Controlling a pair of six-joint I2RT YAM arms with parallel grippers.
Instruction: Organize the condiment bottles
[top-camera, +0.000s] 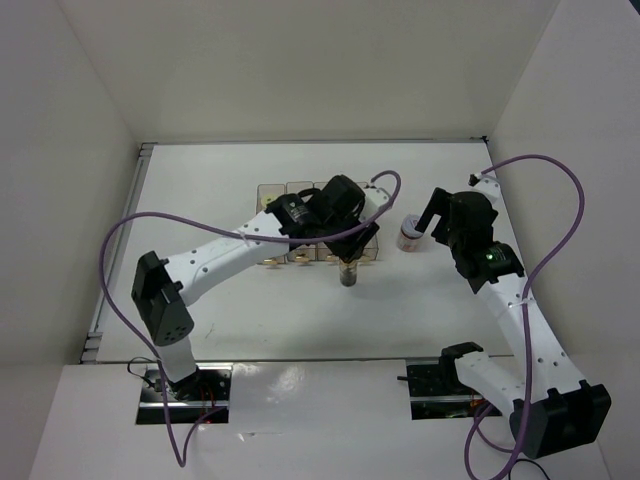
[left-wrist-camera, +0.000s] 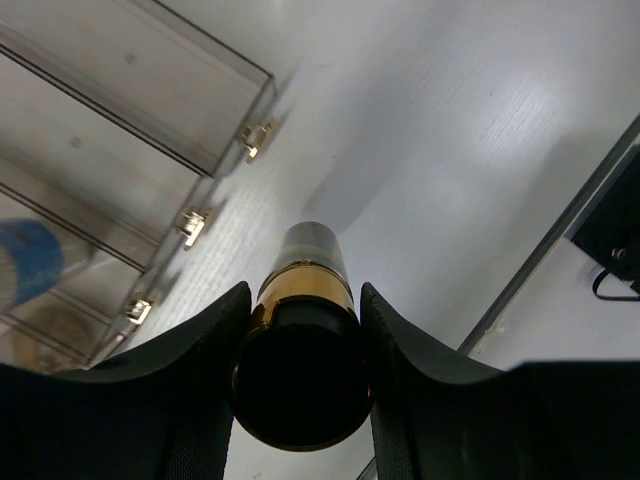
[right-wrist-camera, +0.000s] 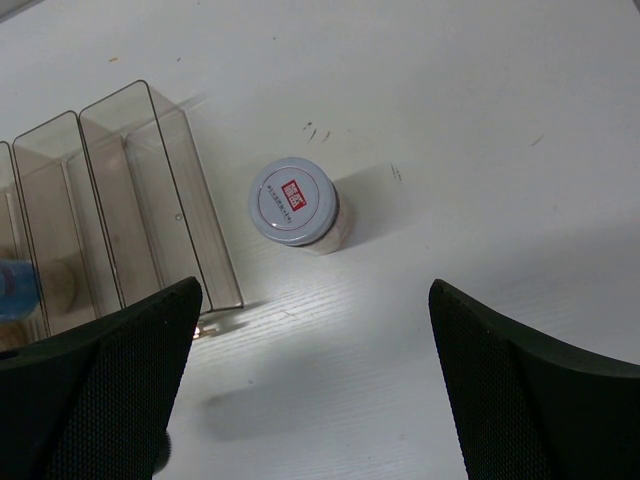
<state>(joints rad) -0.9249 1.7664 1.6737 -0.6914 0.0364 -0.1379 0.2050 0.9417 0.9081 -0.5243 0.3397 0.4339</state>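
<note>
My left gripper (left-wrist-camera: 303, 330) is shut on the dark bottle with the gold cap (left-wrist-camera: 300, 345). In the top view that bottle (top-camera: 347, 273) is held above the table just in front of the clear bins (top-camera: 300, 215), below the left gripper (top-camera: 345, 235). The white bottle with the grey lid (right-wrist-camera: 295, 203) stands upright on the table right of the bins; it also shows in the top view (top-camera: 409, 233). My right gripper (right-wrist-camera: 315, 385) is open and empty, above and a little short of it. A blue-labelled bottle (left-wrist-camera: 25, 262) lies in one bin. The other bottles are hidden.
Several clear rectangular bins (right-wrist-camera: 120, 190) with gold clasps stand side by side mid-table. White walls enclose the table on three sides. A dark rail runs along the table's near edge (left-wrist-camera: 560, 225). Purple cables loop from both arms.
</note>
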